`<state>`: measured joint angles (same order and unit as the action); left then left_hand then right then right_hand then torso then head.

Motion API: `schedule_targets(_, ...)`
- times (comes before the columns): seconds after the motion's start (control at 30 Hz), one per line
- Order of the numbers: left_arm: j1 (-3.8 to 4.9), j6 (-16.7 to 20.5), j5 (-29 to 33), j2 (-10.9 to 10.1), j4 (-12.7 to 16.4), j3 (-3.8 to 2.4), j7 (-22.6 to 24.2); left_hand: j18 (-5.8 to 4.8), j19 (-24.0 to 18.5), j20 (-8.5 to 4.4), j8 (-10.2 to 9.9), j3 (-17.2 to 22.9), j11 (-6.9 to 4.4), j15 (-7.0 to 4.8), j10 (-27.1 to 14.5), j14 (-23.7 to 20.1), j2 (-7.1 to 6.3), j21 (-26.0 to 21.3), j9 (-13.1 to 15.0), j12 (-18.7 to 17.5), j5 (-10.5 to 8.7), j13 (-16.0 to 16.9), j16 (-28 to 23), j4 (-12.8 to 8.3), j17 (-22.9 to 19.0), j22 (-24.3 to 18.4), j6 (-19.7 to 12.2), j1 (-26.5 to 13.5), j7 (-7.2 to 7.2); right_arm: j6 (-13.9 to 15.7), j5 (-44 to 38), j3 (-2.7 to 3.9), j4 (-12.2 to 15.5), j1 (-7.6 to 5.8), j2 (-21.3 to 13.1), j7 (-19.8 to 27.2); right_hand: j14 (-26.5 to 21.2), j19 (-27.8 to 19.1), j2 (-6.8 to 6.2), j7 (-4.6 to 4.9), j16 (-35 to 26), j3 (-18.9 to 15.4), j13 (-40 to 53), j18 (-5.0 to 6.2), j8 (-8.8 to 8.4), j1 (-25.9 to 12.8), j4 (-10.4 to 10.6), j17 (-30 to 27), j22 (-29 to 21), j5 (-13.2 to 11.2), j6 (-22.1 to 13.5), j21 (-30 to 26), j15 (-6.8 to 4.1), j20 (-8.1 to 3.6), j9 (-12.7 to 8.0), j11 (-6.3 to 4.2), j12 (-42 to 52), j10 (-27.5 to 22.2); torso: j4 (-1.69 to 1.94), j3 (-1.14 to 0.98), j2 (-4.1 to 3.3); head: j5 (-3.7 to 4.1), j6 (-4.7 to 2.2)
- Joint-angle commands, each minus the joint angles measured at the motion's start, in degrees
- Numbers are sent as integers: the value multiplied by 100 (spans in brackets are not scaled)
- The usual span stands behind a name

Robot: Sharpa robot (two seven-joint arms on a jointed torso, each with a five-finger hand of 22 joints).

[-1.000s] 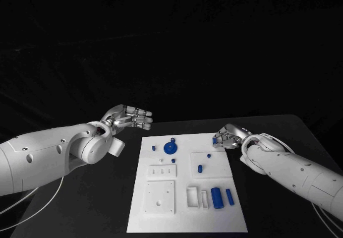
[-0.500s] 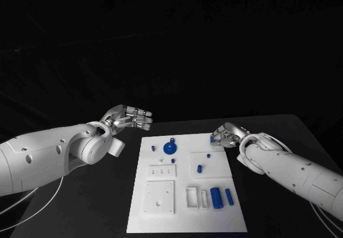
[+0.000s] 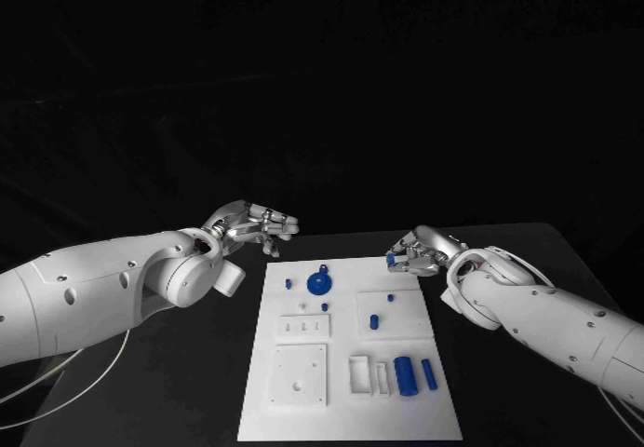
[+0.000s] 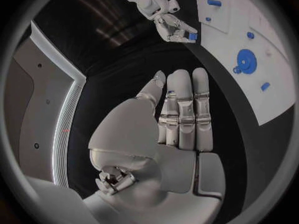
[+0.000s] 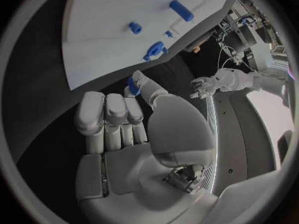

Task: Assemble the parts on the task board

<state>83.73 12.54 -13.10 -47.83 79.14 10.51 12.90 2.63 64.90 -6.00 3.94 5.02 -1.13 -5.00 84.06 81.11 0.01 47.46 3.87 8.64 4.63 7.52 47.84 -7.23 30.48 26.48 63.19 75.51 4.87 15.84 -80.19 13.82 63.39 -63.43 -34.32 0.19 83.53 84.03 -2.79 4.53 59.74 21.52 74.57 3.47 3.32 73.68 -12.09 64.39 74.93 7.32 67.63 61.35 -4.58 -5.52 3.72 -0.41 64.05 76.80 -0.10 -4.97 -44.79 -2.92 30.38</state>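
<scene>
Beside board's far corner, right robot hand (image 3: 413, 256) apparently pinching blue part (image 3: 394, 261)

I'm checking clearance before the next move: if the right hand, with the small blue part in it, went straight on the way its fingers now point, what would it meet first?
Probably the task board: the right hand holding the blue part points toward the board's far right corner. Its height above the board is unclear.

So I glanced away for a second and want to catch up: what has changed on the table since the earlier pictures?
The right hand, pinching a small blue part, has crept from the task board's far right corner slightly further away and inward. The left hand shifted a little toward the board, holding nothing. The blue disc and the other parts on the board lie as before.
</scene>
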Motion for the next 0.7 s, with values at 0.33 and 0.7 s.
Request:
schedule_targets(0.33,53,-528,-577,545,-133,28,-1960,229,-113,-129,17,-336,-199,-126,-115,-9,-287,1762,574,2209,67,2295,2687,943,2523,1590,356,-502,-196,-109,-356,-10,643,-13,98,-582,-11,96,-2,15,-20,73,-2,12,26,-38,-12,-12,794,-19,-16,-5,-27,-37,7,-19,2,-7,-67,57,166,-141,105)
schedule_targets(0.7,52,-493,-765,842,-214,84,-2470,217,-56,-146,47,-270,-237,-147,-297,10,-391,1665,2836,2433,1123,2666,2760,1090,2590,2029,122,-773,-293,-94,-445,-60,935,-13,197,-815,-12,99,-13,12,-27,99,-1,15,25,-66,-10,-17,794,-38,-12,-9,-31,-40,7,-22,4,-4,-103,70,184,-145,155)
